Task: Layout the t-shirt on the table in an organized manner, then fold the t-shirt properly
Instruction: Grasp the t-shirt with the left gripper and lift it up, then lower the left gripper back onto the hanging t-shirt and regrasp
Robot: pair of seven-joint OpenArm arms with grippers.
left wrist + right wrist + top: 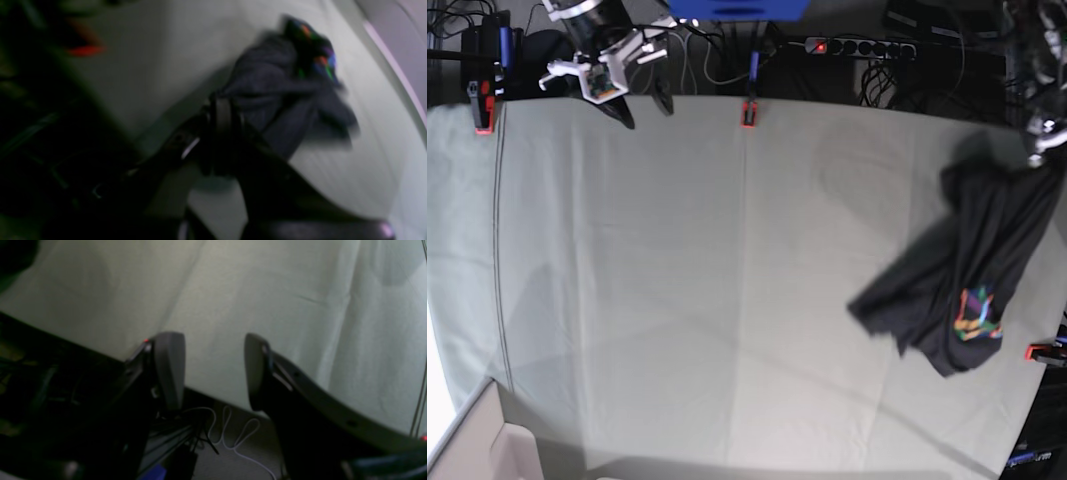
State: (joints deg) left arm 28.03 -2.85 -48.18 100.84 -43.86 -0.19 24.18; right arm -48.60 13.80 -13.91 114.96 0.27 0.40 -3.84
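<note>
Right now the left gripper [217, 110] is pinched on the t-shirt [972, 270], bunched at the table [677, 300] edge on its side, w/ the right gripper [213, 370] partly open, empty, well apart.

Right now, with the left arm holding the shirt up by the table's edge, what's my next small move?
Probably open the left gripper and let go of the t-shirt: it hangs bunched near the edge, and the right gripper, open and empty, is far away.
</note>
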